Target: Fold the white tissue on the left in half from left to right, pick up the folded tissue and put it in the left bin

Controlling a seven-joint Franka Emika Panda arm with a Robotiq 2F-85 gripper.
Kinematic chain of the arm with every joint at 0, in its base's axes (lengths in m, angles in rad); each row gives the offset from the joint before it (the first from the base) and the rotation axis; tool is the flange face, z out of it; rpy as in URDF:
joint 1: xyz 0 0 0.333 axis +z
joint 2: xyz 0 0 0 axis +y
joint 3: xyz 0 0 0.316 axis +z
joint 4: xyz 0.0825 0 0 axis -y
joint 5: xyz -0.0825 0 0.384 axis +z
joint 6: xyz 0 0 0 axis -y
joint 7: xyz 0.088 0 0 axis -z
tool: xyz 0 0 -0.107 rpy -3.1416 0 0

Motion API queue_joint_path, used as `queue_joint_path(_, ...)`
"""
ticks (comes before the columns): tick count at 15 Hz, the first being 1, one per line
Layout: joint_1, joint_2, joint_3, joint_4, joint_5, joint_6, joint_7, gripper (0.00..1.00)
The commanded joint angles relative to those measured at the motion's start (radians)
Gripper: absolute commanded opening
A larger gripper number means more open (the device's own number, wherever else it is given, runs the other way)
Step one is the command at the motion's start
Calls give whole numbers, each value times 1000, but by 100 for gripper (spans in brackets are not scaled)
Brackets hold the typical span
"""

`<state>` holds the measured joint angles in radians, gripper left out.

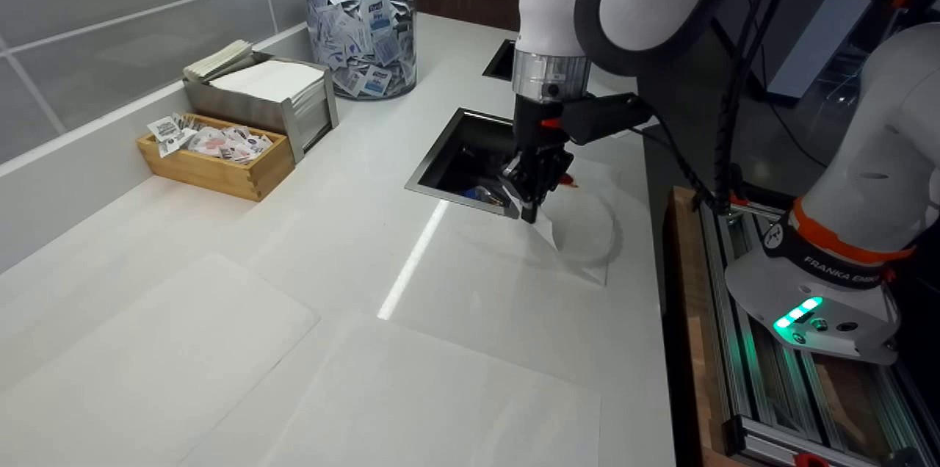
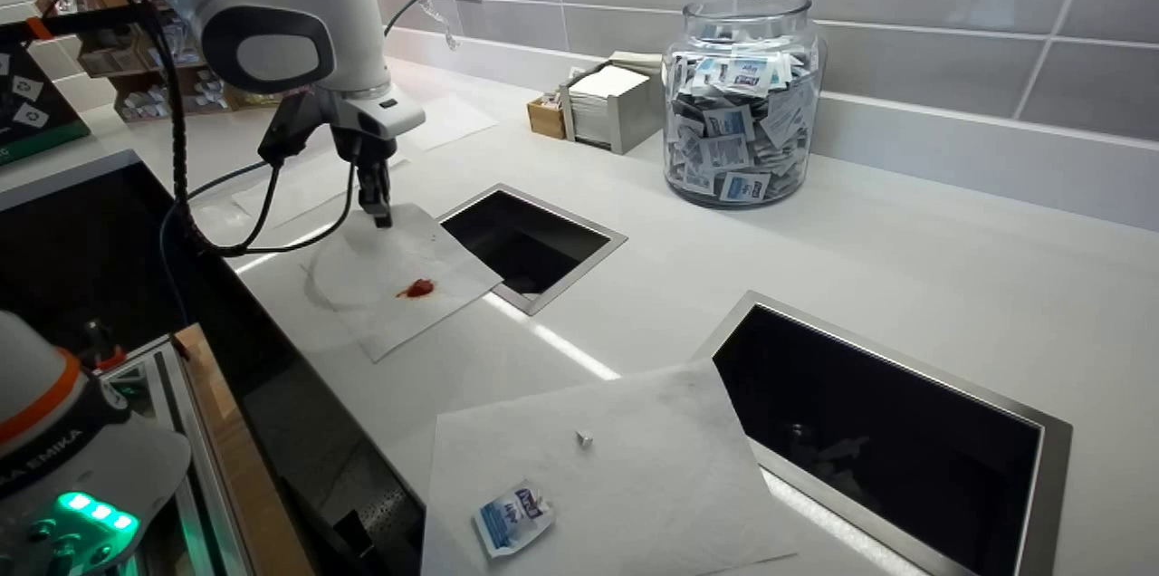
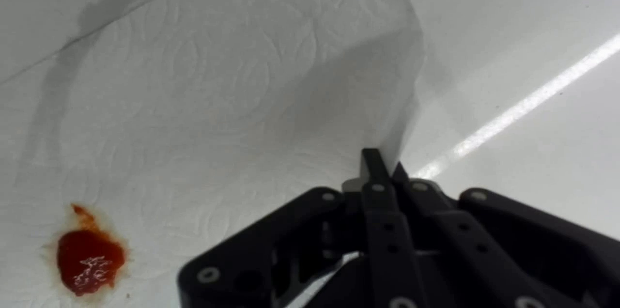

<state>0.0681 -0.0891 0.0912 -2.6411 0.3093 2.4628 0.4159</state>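
Observation:
A white tissue with a red blot lies on the counter beside a sunken bin, whose metal rim also shows in an exterior view. One tissue corner reaches over the bin's rim. My gripper is low over the tissue, at the edge away from the blot. In the wrist view its fingers are nearly together on the edge of the tissue, which is pulled up into a raised, curved flap. The blot lies flat at the lower left. The fingertips' contact is partly hidden.
A second bin is farther along the counter, beside another tissue with a sanitizer packet and a small metal cube. More flat tissues lie opposite. A glass jar, napkin holder and wooden box stand by the wall.

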Motion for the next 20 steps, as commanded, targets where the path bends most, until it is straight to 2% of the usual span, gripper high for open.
queue_joint_path(1, 8, -113, -6, -96, 61, 41, -33, 0)
queue_joint_path(6, 14, -174, -47, -144, 169, 75, -153, 0)
queue_joint_path(7, 1, -132, -24, -100, 107, 44, -86, 1)
queue_joint_path(12, 1, -150, -42, -112, 137, 49, -128, 0)
queue_joint_path(16, -27, -175, -88, -103, 158, 42, -170, 0)
queue_joint_path(18, -37, -205, -114, -138, 161, 59, -198, 0)
queue_joint_path(20, -59, -176, -136, -101, 136, 57, -217, 0)
